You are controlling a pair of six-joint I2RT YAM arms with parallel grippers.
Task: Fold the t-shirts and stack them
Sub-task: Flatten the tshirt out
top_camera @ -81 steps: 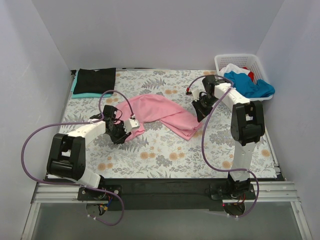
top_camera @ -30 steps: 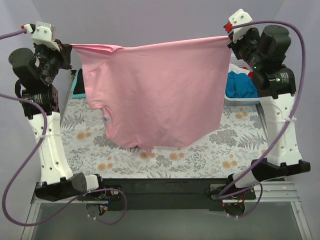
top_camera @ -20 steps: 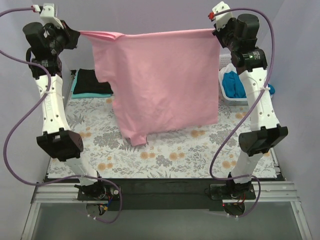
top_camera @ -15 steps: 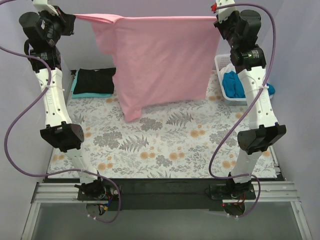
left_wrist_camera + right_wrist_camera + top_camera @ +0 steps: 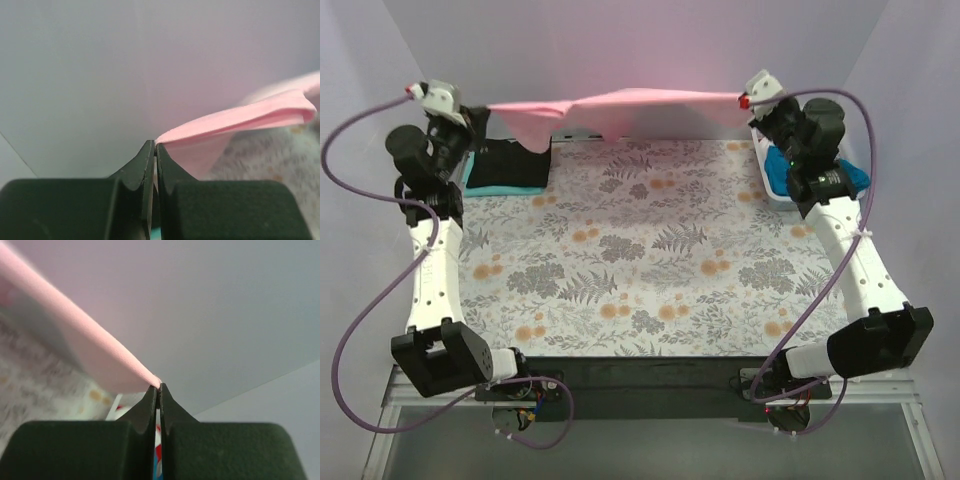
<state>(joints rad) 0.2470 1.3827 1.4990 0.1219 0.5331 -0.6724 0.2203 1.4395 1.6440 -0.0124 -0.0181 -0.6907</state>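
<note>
Fingers of L gripper [image 5: 154,146] & R gripper [image 5: 159,386] each clamp 1 pink t-shirt [image 5: 620,101].

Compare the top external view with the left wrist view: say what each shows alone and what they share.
Only top external shows the right gripper, the pink t-shirt stretched in the air between both arms, a black t-shirt lying over a teal t-shirt at the far left, and the basket with a blue t-shirt. Only left wrist shows, close up, the jaws shut on the shirt's edge. Both show the left gripper, the pink t-shirt and the floral tablecloth.
</note>
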